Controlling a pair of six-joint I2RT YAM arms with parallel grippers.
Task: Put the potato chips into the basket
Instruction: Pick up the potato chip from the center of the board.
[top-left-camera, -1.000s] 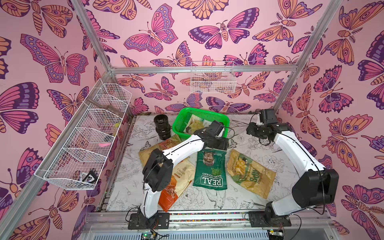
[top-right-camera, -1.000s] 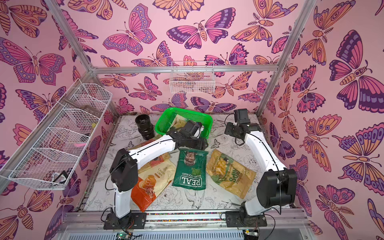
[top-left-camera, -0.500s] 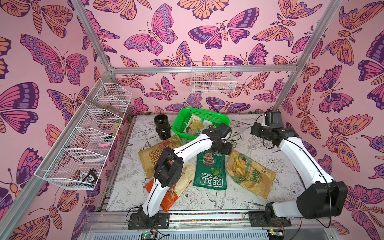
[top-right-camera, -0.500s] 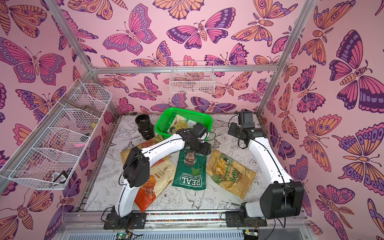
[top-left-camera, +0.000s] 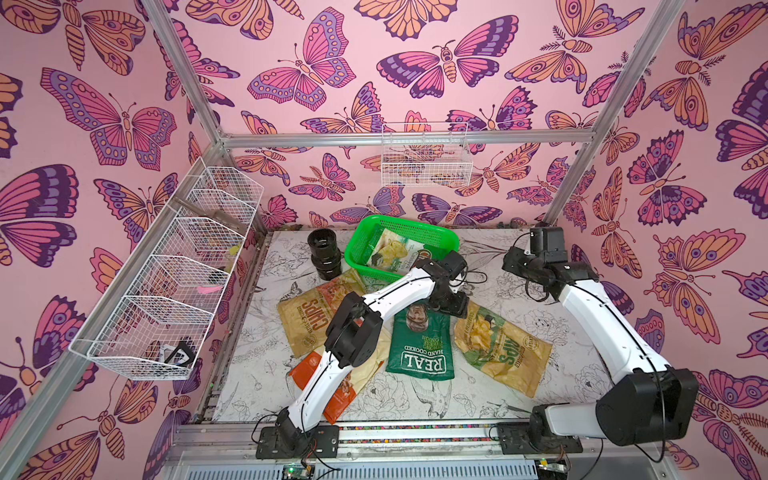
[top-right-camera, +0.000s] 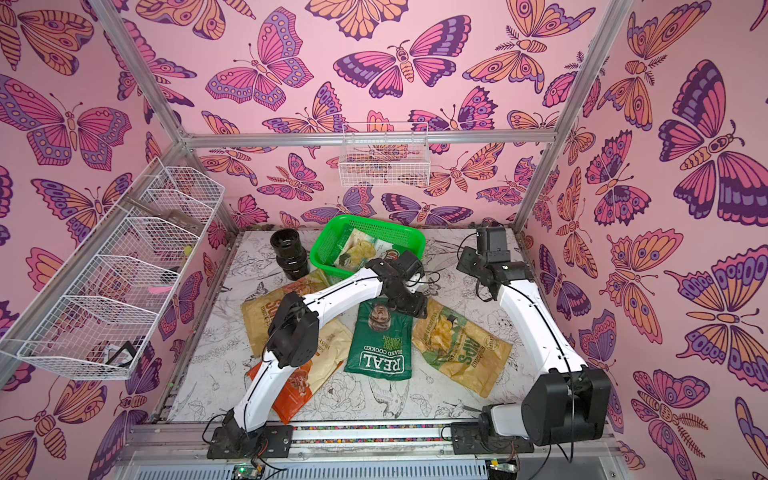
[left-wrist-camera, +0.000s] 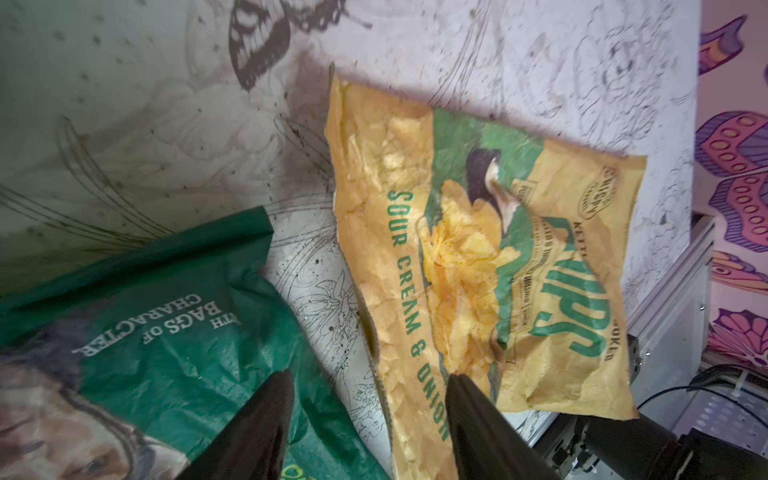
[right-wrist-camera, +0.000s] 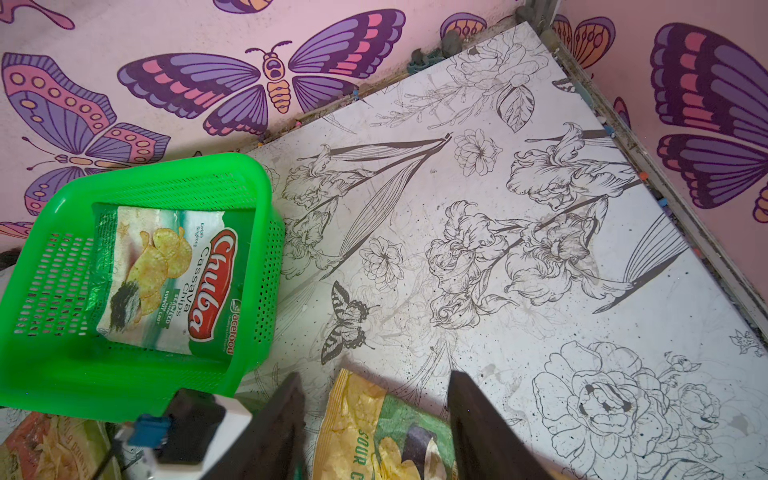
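Hovering my left gripper (left-wrist-camera: 369, 376) over the gap between the dark green REAL bag (left-wrist-camera: 166, 332) and the tan-green bag (left-wrist-camera: 478, 249), jaws apart, nothing held. In the left wrist view one finger sits over the REAL bag and the other over the tan-green bag's long edge; can't tell if either touches. In both top views this gripper is at frame centre, at the top ends of those two bags.

My right gripper (right-wrist-camera: 376, 376) is apart too and empty, above the counter (top-left-camera: 415, 399). The tan-green bag's corner shows between its fingers in the right wrist view. In both top views it sits right of centre, right of the basket (top-left-camera: 361, 232).

Basket: bright green, upper centre of both top views, near the back wall. One bag is in it, the green-white Chuba bag (right-wrist-camera: 166, 278), face up.

Four bags are out on the counter:
- REAL at centre, flat, label upside down in the frame.
- Tan-green just right of it, angled toward lower right.
- Tan-orange bag (top-left-camera: 311, 307) left of centre, just below the basket.
- Cream-orange bag (top-left-camera: 343, 401) lower left of centre, partly under my left arm, its edge meeting the tan-orange one.

Black cylinder (top-left-camera: 324, 253) stands just left of the basket. White wire baskets (top-left-camera: 166, 282) hang on the left wall.
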